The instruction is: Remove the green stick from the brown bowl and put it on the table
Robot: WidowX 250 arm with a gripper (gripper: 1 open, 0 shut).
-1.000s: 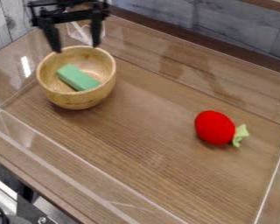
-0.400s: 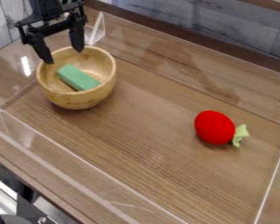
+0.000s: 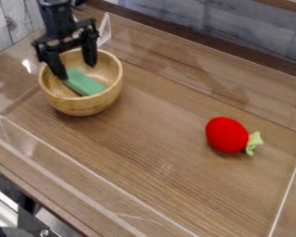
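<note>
Jaws wide, the gripper (image 3: 73, 63) hangs over the bowl (image 3: 80, 97), where the stick (image 3: 84, 84) lies slanted; a clean pickup means straddling its narrow sides before closing.

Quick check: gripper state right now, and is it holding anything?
Gripper: open, holding nothing; fingers straddle the green stick in the brown bowl.

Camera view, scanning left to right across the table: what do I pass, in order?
Brown bowl with the green stick inside and the open gripper reaching into it → bare stretch of table → red strawberry toy.
</note>
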